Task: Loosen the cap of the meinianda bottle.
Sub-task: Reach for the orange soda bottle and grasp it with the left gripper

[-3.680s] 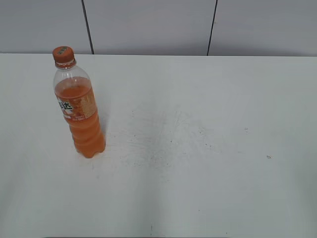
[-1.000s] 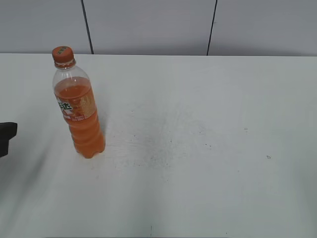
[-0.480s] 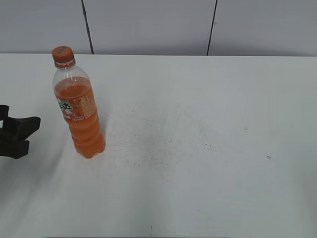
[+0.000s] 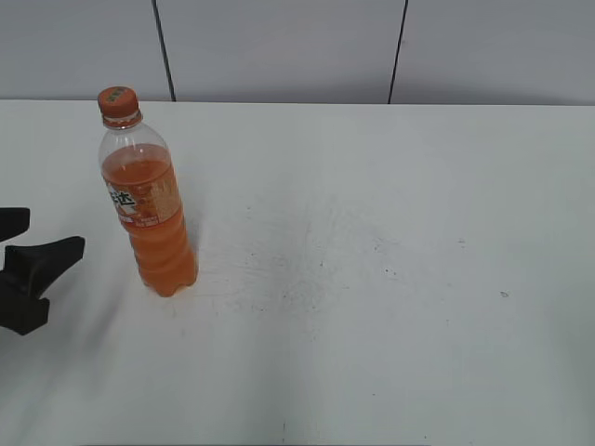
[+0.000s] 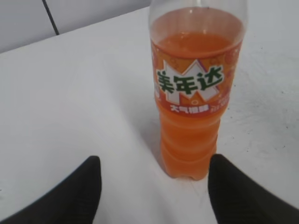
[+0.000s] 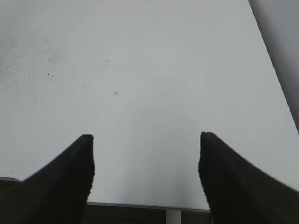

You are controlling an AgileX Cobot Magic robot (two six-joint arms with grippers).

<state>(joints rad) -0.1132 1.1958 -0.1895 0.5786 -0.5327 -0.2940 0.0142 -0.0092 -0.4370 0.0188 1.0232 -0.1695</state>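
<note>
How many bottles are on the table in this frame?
1. The meinianda bottle stands upright on the left part of the table, cap on, just ahead of the open left end effector. Nothing suggests another bottle hidden.

Bare worktop (image 4: 390, 279) surrounds the upright bottle (image 4: 149, 209); the left end effector (image 4: 42, 243), spread wide, faces it unobstructed.

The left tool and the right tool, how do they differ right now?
The left tool faces the meinianda bottle, which stands just ahead of its open gap; the right tool faces only bare table. The left tool shows at the exterior view's left edge; the right tool does not appear there. Both are open and hold nothing.
</note>
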